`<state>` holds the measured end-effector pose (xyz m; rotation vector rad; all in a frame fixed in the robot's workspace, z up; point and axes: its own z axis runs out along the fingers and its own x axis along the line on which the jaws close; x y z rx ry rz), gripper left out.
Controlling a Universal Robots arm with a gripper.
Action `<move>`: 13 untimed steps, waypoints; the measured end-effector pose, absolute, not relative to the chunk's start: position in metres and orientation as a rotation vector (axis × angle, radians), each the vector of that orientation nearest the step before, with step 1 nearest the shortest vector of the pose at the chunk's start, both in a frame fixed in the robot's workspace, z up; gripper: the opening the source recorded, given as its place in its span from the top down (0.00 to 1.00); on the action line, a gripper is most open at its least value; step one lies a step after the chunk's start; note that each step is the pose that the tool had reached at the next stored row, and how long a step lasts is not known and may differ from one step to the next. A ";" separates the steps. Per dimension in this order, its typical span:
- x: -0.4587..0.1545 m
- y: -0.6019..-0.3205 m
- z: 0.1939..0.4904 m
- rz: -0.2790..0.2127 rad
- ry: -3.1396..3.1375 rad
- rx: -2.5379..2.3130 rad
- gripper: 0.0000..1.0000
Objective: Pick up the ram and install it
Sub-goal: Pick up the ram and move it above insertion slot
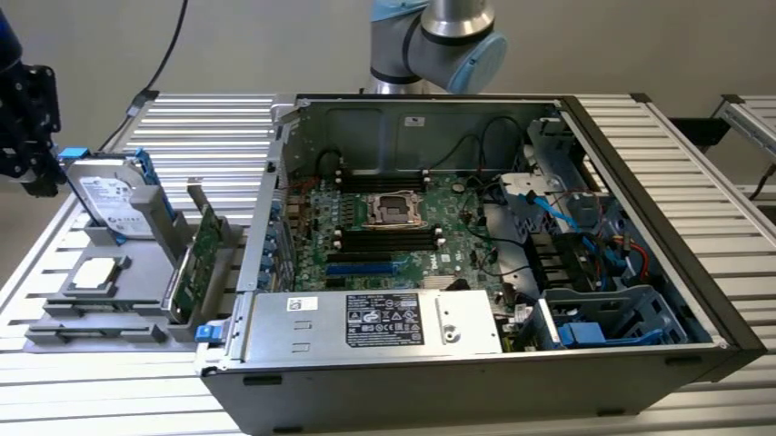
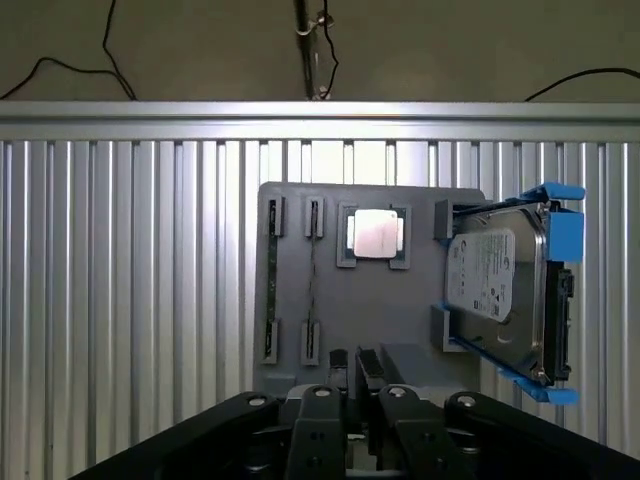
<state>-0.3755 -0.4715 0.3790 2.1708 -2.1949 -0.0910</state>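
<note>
Wrist view looks down past the hand [image 2: 354, 362] onto a grey holder tray [image 2: 400, 320] on the slatted surface [image 2: 130, 300]. The ram [image 2: 272, 278] stands on edge in the tray's outer slot, a thin green line, well apart from the processor chip [image 2: 377, 235] and the blue-framed hard drive [image 2: 500, 285]. The hand is nearly closed, and nothing appears to be in it. I judge this the approach to the pickup, with the ram not yet touched. The grasp calls for lining up squarely over that narrow edge. Exterior view adds the installation side: the open computer case [image 1: 642, 182], its motherboard [image 1: 363, 263] with black memory slots [image 1: 382, 238], and the wider expansion card [image 1: 196, 263] upright beside it.
</note>
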 end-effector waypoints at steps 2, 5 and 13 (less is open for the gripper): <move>-0.376 -0.472 0.379 -0.091 -2.195 2.171 0.71; -0.378 -0.472 0.379 -0.089 -2.196 2.172 0.64; -0.399 -0.478 0.370 -0.051 -2.215 2.191 0.64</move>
